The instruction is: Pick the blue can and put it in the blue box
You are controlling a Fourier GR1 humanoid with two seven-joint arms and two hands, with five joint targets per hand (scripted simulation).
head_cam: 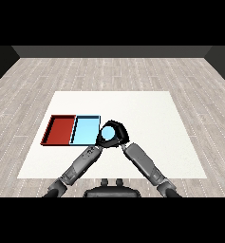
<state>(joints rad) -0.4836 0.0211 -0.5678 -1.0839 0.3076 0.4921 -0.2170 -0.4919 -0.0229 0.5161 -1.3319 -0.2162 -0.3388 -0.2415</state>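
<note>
The blue can point(107, 135) shows as a light blue oval just right of the light blue tray point(85, 129), near that tray's front right corner. My right hand point(120, 131) is curled round the can, its black fingers arching over the top and right side. My left hand point(99, 141) sits close against the can's lower left side, mostly hidden where the two hands meet. The red tray point(59, 129) lies directly left of the light blue one, and both trays hold nothing.
The white table point(147, 114) spreads to the right of and behind the hands. Both grey forearms come in from the lower corners and meet near the table's middle front.
</note>
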